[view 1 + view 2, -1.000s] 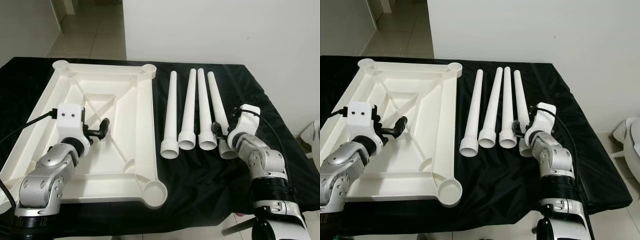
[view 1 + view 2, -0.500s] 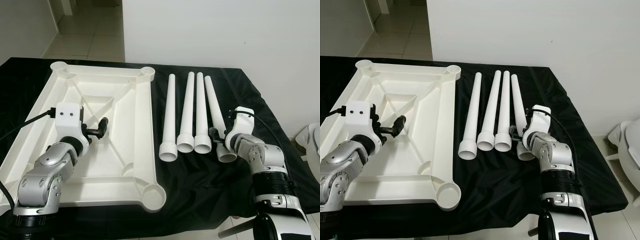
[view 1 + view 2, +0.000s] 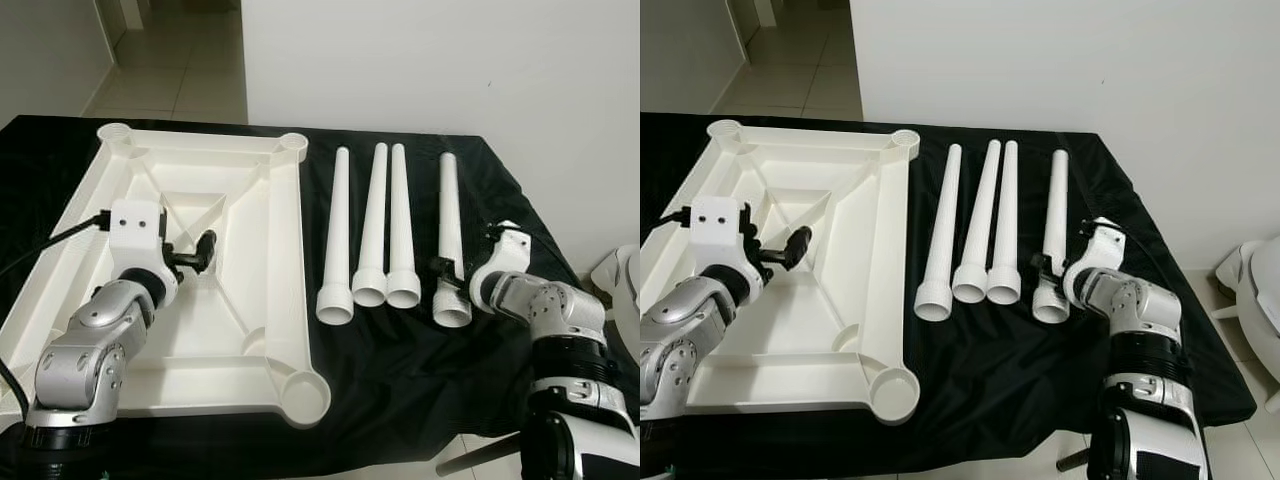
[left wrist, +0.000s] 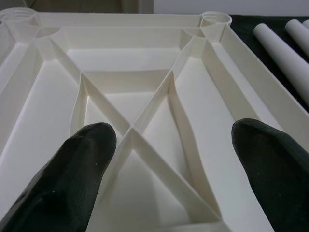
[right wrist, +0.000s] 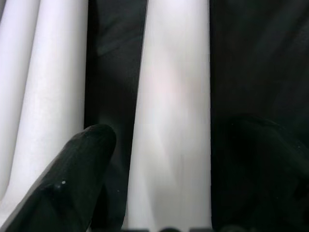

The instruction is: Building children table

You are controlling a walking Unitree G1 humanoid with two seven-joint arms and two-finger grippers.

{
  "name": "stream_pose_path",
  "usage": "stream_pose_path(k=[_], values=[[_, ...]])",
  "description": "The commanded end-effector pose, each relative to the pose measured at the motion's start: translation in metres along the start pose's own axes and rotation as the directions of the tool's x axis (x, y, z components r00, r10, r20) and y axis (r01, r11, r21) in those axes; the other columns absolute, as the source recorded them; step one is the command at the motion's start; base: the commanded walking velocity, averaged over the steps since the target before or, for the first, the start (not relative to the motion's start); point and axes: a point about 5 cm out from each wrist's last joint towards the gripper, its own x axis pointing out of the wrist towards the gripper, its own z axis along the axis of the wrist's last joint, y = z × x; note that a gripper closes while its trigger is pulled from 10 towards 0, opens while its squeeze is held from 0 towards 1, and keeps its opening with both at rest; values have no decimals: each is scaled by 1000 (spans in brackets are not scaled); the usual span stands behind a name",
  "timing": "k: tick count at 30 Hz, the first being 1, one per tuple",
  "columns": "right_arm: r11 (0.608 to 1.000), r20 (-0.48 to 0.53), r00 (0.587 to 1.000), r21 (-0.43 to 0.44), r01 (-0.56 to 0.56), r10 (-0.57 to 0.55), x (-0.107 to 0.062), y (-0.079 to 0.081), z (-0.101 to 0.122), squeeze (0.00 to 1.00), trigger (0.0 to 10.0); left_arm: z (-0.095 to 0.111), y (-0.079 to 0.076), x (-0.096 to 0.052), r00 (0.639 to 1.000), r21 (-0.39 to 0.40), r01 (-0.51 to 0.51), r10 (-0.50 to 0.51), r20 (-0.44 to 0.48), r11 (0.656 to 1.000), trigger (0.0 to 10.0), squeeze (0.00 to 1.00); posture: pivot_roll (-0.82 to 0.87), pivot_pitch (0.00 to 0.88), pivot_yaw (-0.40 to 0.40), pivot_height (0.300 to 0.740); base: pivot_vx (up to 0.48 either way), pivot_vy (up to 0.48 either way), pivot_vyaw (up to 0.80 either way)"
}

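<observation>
The white children's table top lies upside down on the left, ribs and corner sockets facing up. My left gripper hovers open over its ribbed middle. Three white tapered legs lie side by side to the right of the top. A fourth leg lies apart, further right. My right gripper is at that leg's wide end. In the right wrist view its fingers stand on either side of the leg, open, with a dark gap on each side.
Everything rests on a table covered in black cloth, whose front edge is close to me. A white wall stands behind, tiled floor at the back left. A white object sits beyond the right edge.
The fourth leg has swung away from the other three; its narrow end moved right. My right wrist shifted right with it. The left arm has barely moved.
</observation>
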Motion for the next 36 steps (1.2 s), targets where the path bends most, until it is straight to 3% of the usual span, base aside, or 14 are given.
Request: stream_pose_path(k=[1,8,10,11,13,23,26,27,29,30,31,32,33,36], values=[[1000,-238,971,8,2,1,10,-7,-53,0,10000,1,-2,1,998,1,65,-65,-9,998,10000,0,14,117,-16,740,0,0,0],[1000,-222,975,11,-12,14,10,-5,-52,0,10000,1,-1,1,998,-4,61,-61,-9,998,10000,0,13,114,-13,740,0,0,0],[1000,-222,975,9,16,-13,12,-7,-52,0,4431,1,-1,2,998,-2,63,-63,-9,998,10000,0,15,110,-13,740,0,0,0],[999,-236,971,-8,44,-44,13,-8,-53,0,314,1,-1,2,998,-5,64,-64,-8,998,10000,0,16,106,-13,740,0,0,0],[993,-243,964,-63,97,-110,14,-11,-53,0,0,1,-1,2,998,-6,64,-64,-7,998,10000,0,15,104,-14,740,0,0,0],[986,-269,952,-127,112,-143,16,-9,-55,0,0,4,-2,4,997,-9,72,-72,6,997,10000,0,20,91,-26,740,0,0,0],[991,-108,993,-131,24,-38,17,-1,-40,0,0,4,1,4,998,-12,65,-64,11,998,10000,0,24,86,-29,740,0,0,0],[991,-43,998,-134,31,-37,17,0,-33,0,1333,6,2,5,997,-17,70,-70,17,997,10000,0,25,84,-31,740,0,0,0],[991,-43,998,-134,31,-37,17,0,-33,0,1333,6,2,5,997,-17,70,-70,17,997,10000,0,25,84,-31,740,0,0,0],[992,14,999,-122,43,-42,16,0,-27,0,3529,8,4,5,997,-22,78,-78,23,997,10000,0,25,83,-31,740,0,0,0],[993,74,997,-107,42,-34,16,2,-21,0,8471,10,6,6,996,-36,83,-82,29,996,10000,0,25,82,-30,740,0,0,0],[993,74,997,-107,42,-34,16,2,-21,0,8471,10,6,6,996,-36,83,-82,29,996,10000,0,25,82,-30,740,0,0,0],[997,146,989,-68,32,-22,14,5,-12,0,10000,14,8,8,995,-58,95,-93,38,994,10000,0,26,84,-30,740,0,0,0],[1000,242,970,4,11,-12,12,8,1,0,10000,21,11,12,991,-86,124,-120,57,989,10000,0,30,85,-31,740,0,0,0]])
